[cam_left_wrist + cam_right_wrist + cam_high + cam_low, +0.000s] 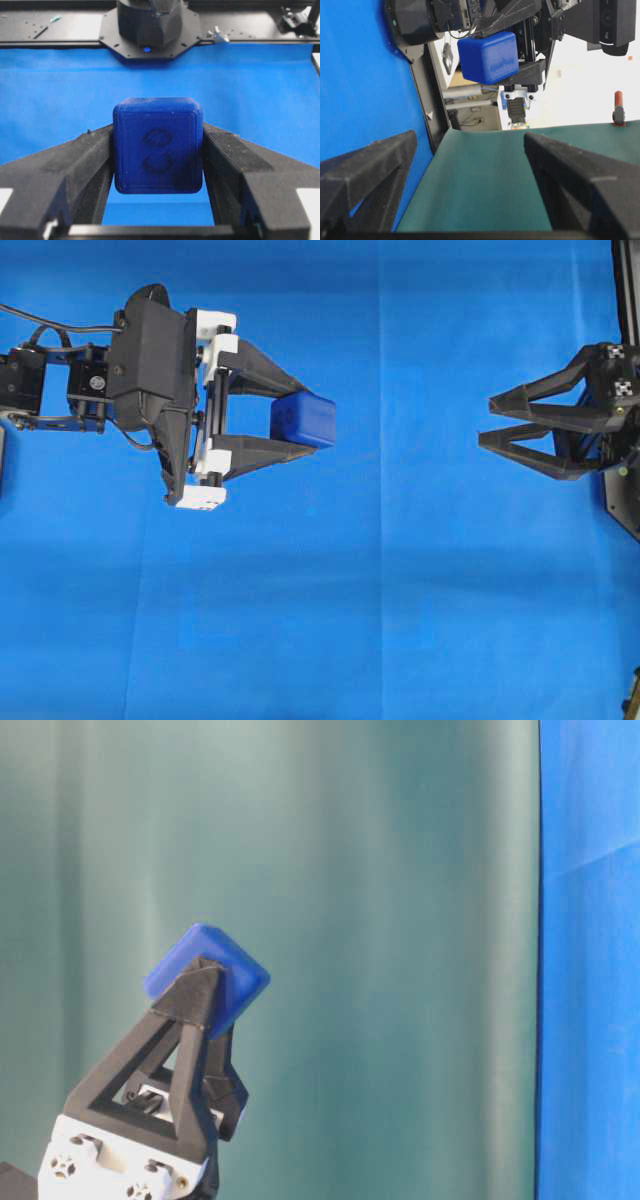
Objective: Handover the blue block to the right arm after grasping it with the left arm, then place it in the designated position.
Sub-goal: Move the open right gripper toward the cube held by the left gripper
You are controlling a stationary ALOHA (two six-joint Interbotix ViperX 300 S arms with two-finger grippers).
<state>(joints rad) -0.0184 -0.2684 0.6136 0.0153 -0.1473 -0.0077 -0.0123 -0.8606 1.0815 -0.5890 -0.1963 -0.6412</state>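
the left gripper [300, 425] is clamped on the blue block [303, 421], one finger on each side face, and holds it lifted clear of the blue cloth surface [400, 620]. in the left wrist view the block [158, 145] sits squarely between the two pads, far out at the fingertips, with little finger length behind it.

the right gripper [490, 421] stands well apart from the block, on the opposite side of the cloth, its jaws spread wide with nothing between them. it faces the block, and its own camera sees the block [488, 56] high in the frame, above the line of its fingers.

risks noted:
- the grip is at the tips only; a nudge from the arriving gripper could twist or pop the block out.
- the right gripper looks rolled relative to the block; closing from there could catch an edge, or the left fingers, instead of the free faces.
- if the left releases before the right has firmly closed, the block falls to the cloth.

markings: two dark round drawn marks on the block's face, no legible letters. black-and-white checker tags [619, 370] on the right gripper's mount carry no readable text. no brand seen.
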